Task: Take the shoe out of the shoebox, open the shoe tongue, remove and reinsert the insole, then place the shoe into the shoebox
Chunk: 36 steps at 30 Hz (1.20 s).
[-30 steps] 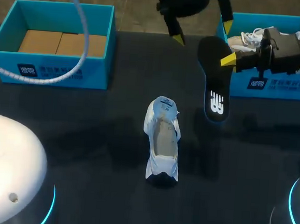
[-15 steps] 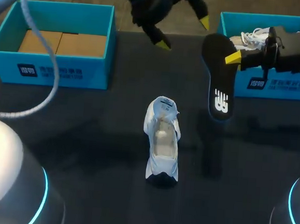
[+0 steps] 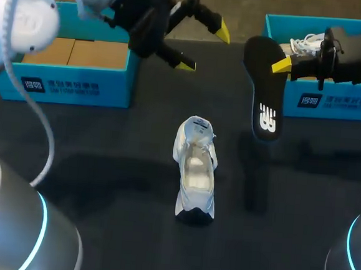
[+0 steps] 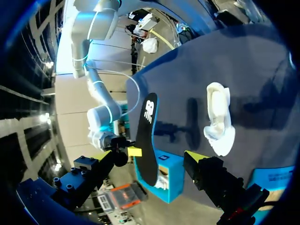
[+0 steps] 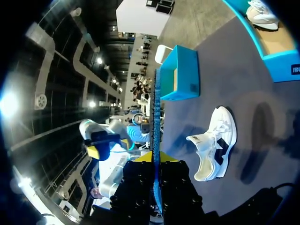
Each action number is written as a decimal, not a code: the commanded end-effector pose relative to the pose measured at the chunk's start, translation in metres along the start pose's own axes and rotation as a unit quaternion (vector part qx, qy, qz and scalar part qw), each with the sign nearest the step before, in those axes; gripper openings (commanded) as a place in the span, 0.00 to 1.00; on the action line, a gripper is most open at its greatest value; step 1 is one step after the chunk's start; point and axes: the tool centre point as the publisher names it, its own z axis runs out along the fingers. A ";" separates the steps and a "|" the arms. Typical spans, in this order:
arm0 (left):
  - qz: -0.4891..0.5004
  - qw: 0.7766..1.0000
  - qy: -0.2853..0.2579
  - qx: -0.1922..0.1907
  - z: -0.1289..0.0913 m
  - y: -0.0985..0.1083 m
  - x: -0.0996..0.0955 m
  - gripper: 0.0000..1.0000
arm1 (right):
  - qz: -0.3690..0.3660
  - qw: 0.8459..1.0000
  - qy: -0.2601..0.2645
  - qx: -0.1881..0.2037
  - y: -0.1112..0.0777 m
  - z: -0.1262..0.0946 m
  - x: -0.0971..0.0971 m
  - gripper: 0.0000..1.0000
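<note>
head view: a white shoe (image 3: pixel 196 167) stands upright in the middle of the dark table (image 3: pixel 105 141), its tongue pulled open and the inside showing. the right gripper (image 3: pixel 285 65) is clamped on one end of a black insole (image 3: pixel 266 98), which hangs above the table just in front of the right blue shoebox (image 3: pixel 333 103). a second white shoe (image 3: pixel 303 44) lies in that box. the left gripper (image 3: pixel 203 46) hovers over the table's far side with its yellow tips spread apart and nothing between them, beside the left blue shoebox (image 3: pixel 66 82).

left wrist view: ahead of the spread fingers are the hanging insole (image 4: pixel 146 140) and, beyond it, the white shoe (image 4: pixel 219 119) on the table.

right wrist view: the insole (image 5: pixel 156 140) runs edge-on between this gripper's fingers, with the white shoe (image 5: pixel 213 150) on the table beside it.
</note>
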 end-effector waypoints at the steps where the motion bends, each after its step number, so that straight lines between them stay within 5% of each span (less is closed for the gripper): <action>1: 0.011 0.966 -0.256 -0.014 0.005 -0.003 0.008 1.00 | 0.001 1.000 0.006 0.001 0.006 0.000 -0.001 0.00; 20: 0.022 0.939 -0.339 -0.046 0.028 0.021 0.007 1.00 | -0.012 0.999 0.045 0.005 0.011 0.012 0.048 0.00; 35: 0.028 0.936 -0.348 -0.038 0.051 0.035 0.002 1.00 | 0.003 0.999 0.051 0.013 0.014 0.043 0.045 0.00; 36: 0.028 0.936 -0.348 -0.038 0.053 0.036 0.002 0.93 | 0.004 0.999 0.050 0.015 0.014 0.045 0.044 0.00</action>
